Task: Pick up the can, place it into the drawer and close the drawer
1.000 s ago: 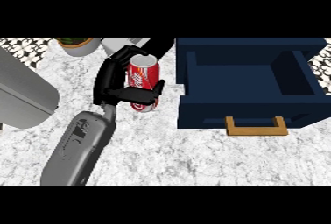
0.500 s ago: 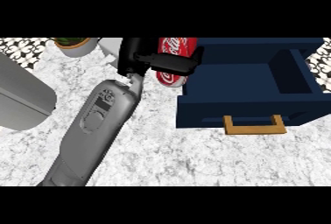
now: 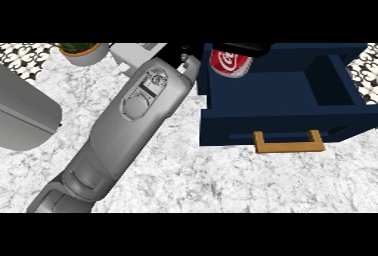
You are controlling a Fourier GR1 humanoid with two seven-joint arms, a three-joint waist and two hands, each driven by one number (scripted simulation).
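The red cylindrical can with white lettering (image 3: 231,62) sits at the upper centre of the frame, over the rear left corner of the open dark blue drawer (image 3: 280,102). The black hand (image 3: 221,48) at the end of the grey forearm is curled round the can's upper part, grasping it; which hand this is cannot be read from the frame, though the forearm enters from the lower left. No second hand shows.

Step in hand, as judged: carrying the can to the drawer. The next move calls for lowering the can into the compartment, releasing it, then pushing the tan handle (image 3: 289,142) toward the top of the frame.

Most of the hand is cut off by the frame's upper edge. A potted plant (image 3: 83,50) stands at upper left, partly cropped.
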